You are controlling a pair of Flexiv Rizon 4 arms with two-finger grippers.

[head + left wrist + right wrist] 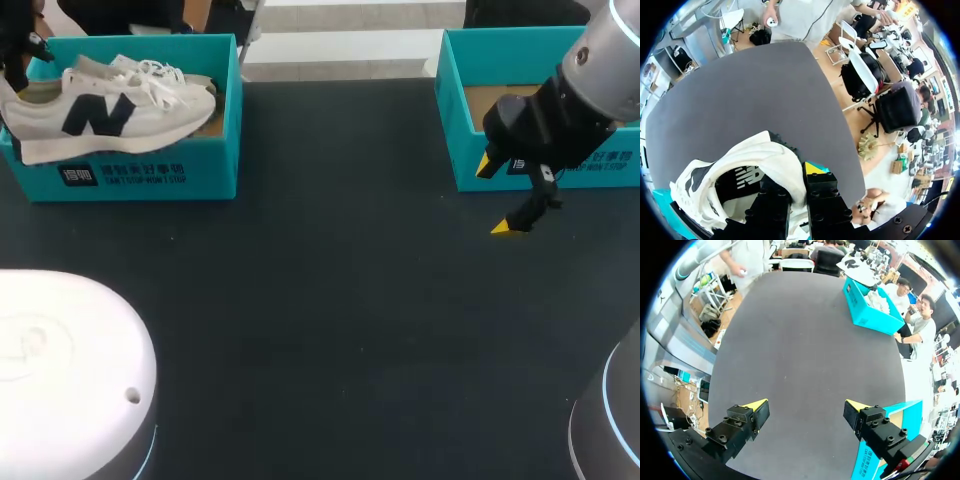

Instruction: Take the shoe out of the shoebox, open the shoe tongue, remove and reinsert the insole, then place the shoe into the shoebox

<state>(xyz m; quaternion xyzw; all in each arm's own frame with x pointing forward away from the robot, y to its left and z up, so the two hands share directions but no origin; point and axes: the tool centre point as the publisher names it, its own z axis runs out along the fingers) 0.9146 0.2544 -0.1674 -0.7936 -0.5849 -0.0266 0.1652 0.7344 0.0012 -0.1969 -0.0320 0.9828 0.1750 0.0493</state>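
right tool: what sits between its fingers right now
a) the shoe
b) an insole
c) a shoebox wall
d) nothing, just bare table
D: in the right wrist view the right tool has its fingers spread wide over the dark table, with nothing between them, while the shoe is held by the left tool across the table above the other shoebox.

two white shoes (160, 110), two teal shoeboxes (150, 175) (465, 150), two sets of jaws.
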